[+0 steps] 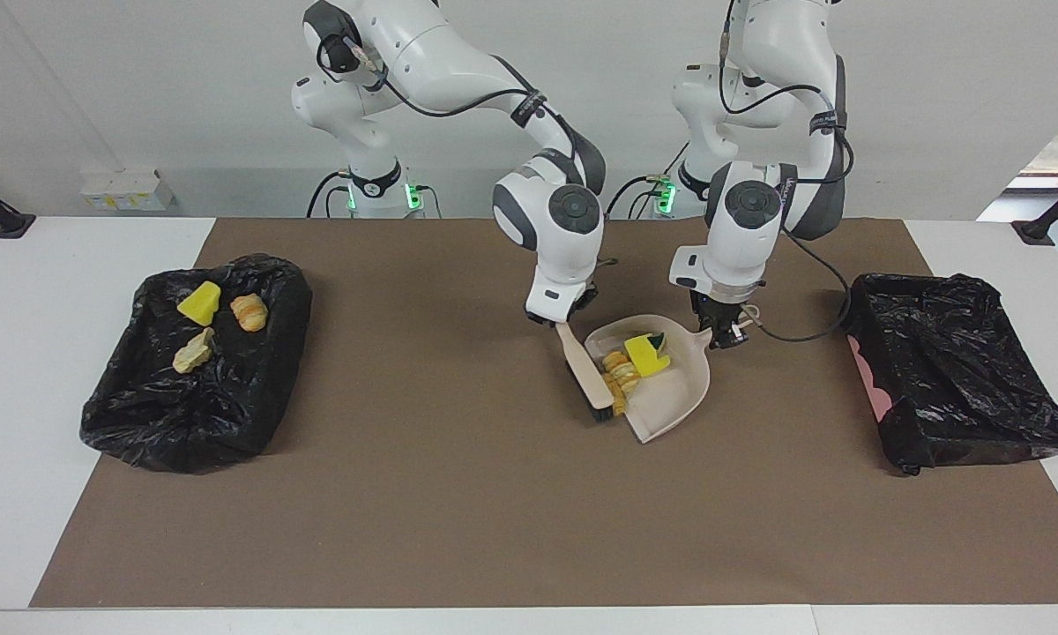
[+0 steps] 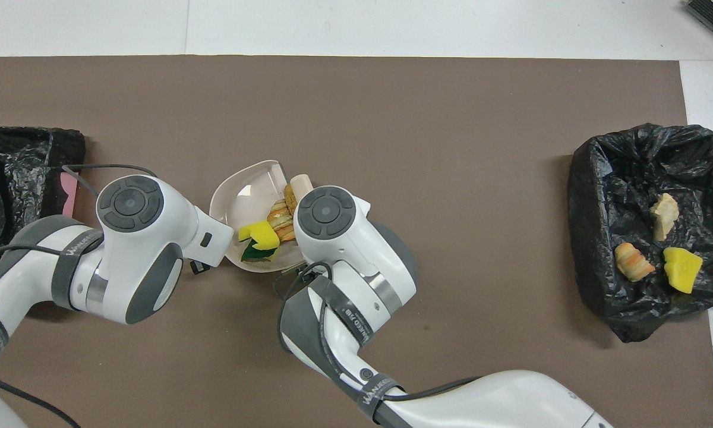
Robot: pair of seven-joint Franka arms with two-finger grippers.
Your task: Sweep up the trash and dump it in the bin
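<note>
1. Facing view, step in hand: the sweep is judged to be at its end. The brush [image 1: 586, 375] is pinched by its handle in the right pincer [image 1: 567, 319], which is pressed together on it. The black bristles are laid against the open lip of the dustpan [image 1: 674, 401], just past the middle of the tabletop [image 1: 494, 511].
2. The dustpan is pinched by its handle at its 1 o'clock corner in the left pincer [image 1: 721, 335], likewise closed on it, and appears to be kept flat on the tabletop.
3. Where the trash [image 1: 630, 363] is: part is gathered in the dustpan at its 10 o'clock side, with one bit right at the lip, touching the bristles. Three more pieces are seen in the black-lined bin [image 1: 141, 414] at 9 o'clock. No piece is seen loose on the tabletop.
4. How the trash looks: in the dustpan, a bright yellow spongy piece [image 1: 644, 354] with a dark green edge is seen beside orange-brown, ridged bread-like bits [image 1: 619, 370]. All are small, light and likely to roll.
5. Next move, as judged: the last bit should be pushed fully in and the brush drawn clear. The dustpan should then be lifted with its lip tilted up and carried to a bin; the second black-lined bin [image 1: 961, 379] at 3 o'clock is the closer.
</note>
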